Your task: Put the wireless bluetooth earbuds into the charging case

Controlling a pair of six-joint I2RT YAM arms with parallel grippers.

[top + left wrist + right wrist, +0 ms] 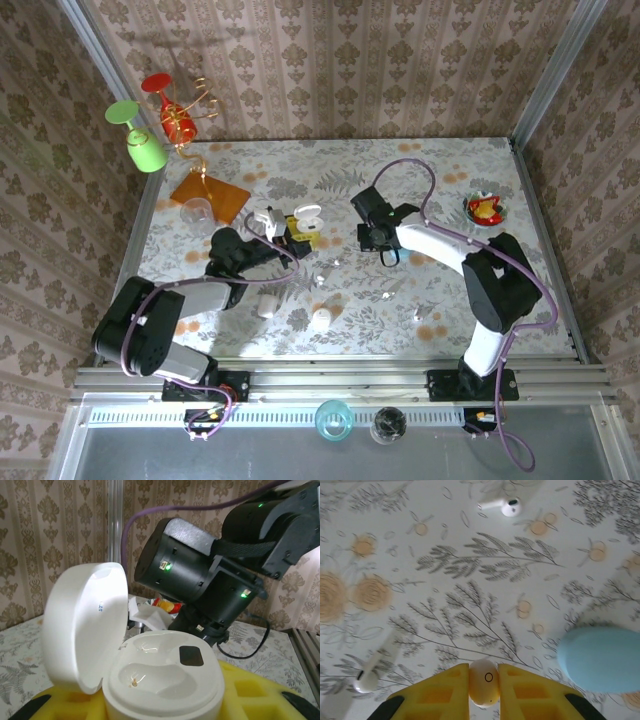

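So an earbud (483, 684) is pinched between the yellow pads of the right tool (484, 672). The tool is closed most of the way on it, and the bud's longer side is lined up with the pads, above the table (470, 580). The charging case (165, 677) is held off to that tool's left, clamped at its base by the left tool (160, 707). Its lid is tipped back and the sockets face up, looking empty. Two loose earbuds (502, 505) are lying on the table, well apart.

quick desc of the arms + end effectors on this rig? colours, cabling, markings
Left arm: black joints, grey links. Right arm: black joints, white links, green LEDs on its wrist housing. Purple cable loops along each. Left end effector and right end effector: blocky yellow fingers, black corners.
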